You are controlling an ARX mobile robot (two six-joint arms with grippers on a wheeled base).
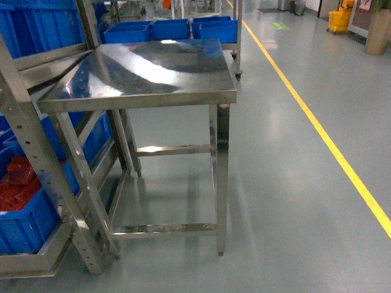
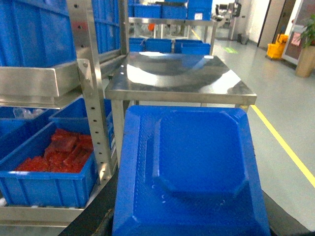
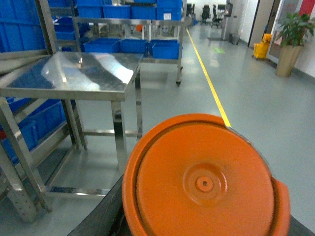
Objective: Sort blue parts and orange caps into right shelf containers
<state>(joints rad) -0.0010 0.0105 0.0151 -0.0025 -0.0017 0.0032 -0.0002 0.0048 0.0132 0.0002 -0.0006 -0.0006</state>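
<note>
I note the blue part filling the left wrist view and the orange cap filling the right; the fingers of both hands are closed on them, so I keep both level while approaching the far blue containers beyond the table.

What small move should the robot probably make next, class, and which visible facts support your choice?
Probably roll toward the shelf. The left wrist view is filled by a blue part, the right by an orange cap, so both seem loaded, and part of each pincer shows. The steel table holds nothing, and blue crates sit ahead.
</note>
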